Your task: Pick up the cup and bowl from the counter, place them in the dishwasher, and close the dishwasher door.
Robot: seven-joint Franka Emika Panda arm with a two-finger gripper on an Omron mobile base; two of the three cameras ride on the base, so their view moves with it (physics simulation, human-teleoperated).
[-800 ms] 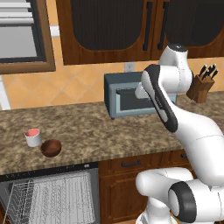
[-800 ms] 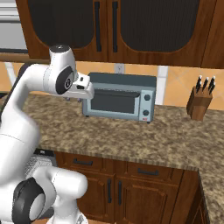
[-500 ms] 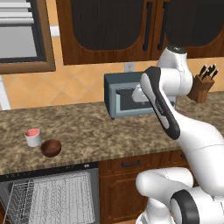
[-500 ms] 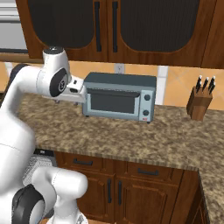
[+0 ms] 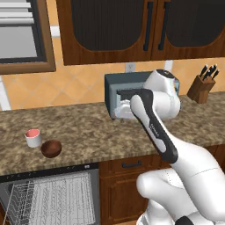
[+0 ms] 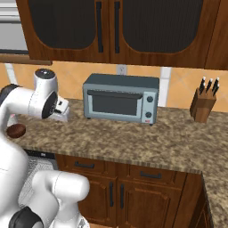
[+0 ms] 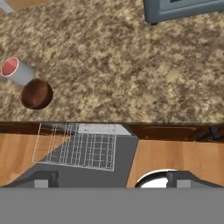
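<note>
The white cup (image 5: pixel 33 137) with its pinkish inside stands at the left of the granite counter (image 5: pixel 88 127), and the dark brown bowl (image 5: pixel 51 148) sits just beside it, nearer the front edge. The hand view looks down on the cup (image 7: pixel 15 71) and the bowl (image 7: pixel 36 93) at its left. Below the counter edge the dishwasher (image 5: pixel 52 197) is open, with its white wire rack (image 7: pixel 78 146) over the lowered grey dishwasher door (image 7: pixel 127 159). My gripper (image 7: pixel 113 179) hangs open and empty above the counter, to the right of both dishes.
A grey toaster oven (image 6: pixel 120 99) stands at the back of the counter. A wooden knife block (image 6: pixel 202 104) stands further right. Dark wooden cabinets run above and below the counter.
My arm has swung the hand left and lower, away from the toaster oven toward the dishwasher side. The cup and the bowl have not moved.
</note>
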